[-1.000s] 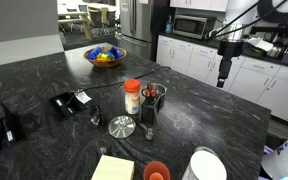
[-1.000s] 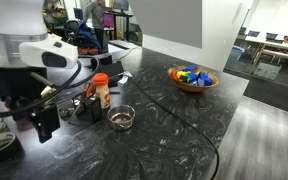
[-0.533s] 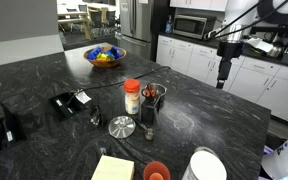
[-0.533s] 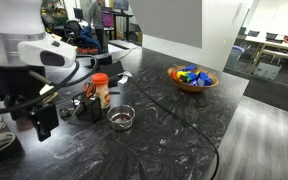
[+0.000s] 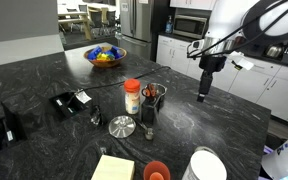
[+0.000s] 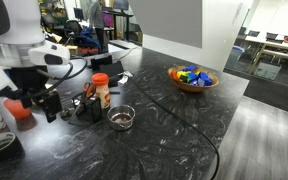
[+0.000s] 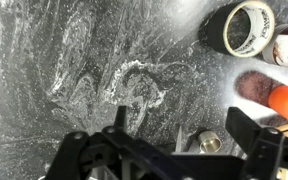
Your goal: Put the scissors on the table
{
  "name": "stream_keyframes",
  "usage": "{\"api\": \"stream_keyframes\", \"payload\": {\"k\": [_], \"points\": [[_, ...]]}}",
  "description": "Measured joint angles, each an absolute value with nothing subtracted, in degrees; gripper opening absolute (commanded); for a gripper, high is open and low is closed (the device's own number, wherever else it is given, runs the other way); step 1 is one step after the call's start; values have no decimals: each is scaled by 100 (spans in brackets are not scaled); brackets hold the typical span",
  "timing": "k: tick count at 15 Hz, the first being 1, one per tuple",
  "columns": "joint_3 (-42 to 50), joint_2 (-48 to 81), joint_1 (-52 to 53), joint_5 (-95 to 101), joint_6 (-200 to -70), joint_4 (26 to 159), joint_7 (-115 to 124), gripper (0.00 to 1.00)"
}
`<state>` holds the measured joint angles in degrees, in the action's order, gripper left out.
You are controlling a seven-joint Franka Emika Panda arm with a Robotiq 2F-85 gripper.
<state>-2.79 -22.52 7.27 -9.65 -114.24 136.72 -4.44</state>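
The scissors (image 5: 150,93) stand in a black cup (image 5: 156,101) on the counter (image 5: 44,75), beside a white bottle (image 5: 132,97). The blades are hidden and the bottle label is unreadable. The hand (image 5: 203,95) hangs apart from the cup, fingers spread wide, holding nothing.

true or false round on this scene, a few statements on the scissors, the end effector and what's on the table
The scissors stand in the black cup. True.
The end effector grips the scissors. False: it is open and empty, hanging over the table, apart from the cup.
The white bottle has a blue lid. False: the lid is orange.
A bowl of colourful items sits on the table. True.
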Motion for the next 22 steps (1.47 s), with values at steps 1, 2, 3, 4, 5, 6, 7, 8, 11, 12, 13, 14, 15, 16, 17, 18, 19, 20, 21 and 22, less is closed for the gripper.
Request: {"api": "stream_keyframes", "payload": {"k": [1, 2, 3, 4, 5, 6, 7, 8, 11, 12, 13, 14, 15, 16, 17, 18, 19, 20, 21, 22], "points": [[-283, -2214, 729, -963, -11458, 13672, -442, 100], [-282, -2210, 728, -963, -11452, 13673, -442, 100], [-282, -2218, 728, -963, -11451, 13673, -442, 100], [-282, -2227, 729, -963, -11450, 13673, -442, 100], [-282, -2228, 729, -963, -11450, 13673, -442, 100], [-282, -2228, 728, -963, -11450, 13673, -442, 100], [-282, -2228, 728, -963, -11450, 13673, -442, 100], [-282, -2228, 728, -963, -11450, 13673, -442, 100], [-283, -2201, 729, -951, -11450, 13678, -448, 100], [-285, -2181, 730, -951, -11453, 13680, -448, 100], [-286, -2161, 731, -952, -11471, 13680, -448, 100], [-286, -2145, 731, -952, -11515, 13681, -448, 100], [-286, -2134, 731, -952, -11610, 13682, -448, 100], [-286, -2125, 731, -953, -11742, 13685, -447, 100], [-286, -2119, 731, -959, -11880, 13688, -443, 100], [-285, -2113, 731, -965, -12021, 13693, -443, 100], [-281, -2102, 731, -1015, -12160, 13704, -443, 100], [-270, -2079, 731, -1123, -12300, 13718, -446, 100], [-260, -2045, 731, -1240, -12446, 13735, -452, 100], [-256, -2001, 731, -1356, -12580, 13742, -469, 100]]}}
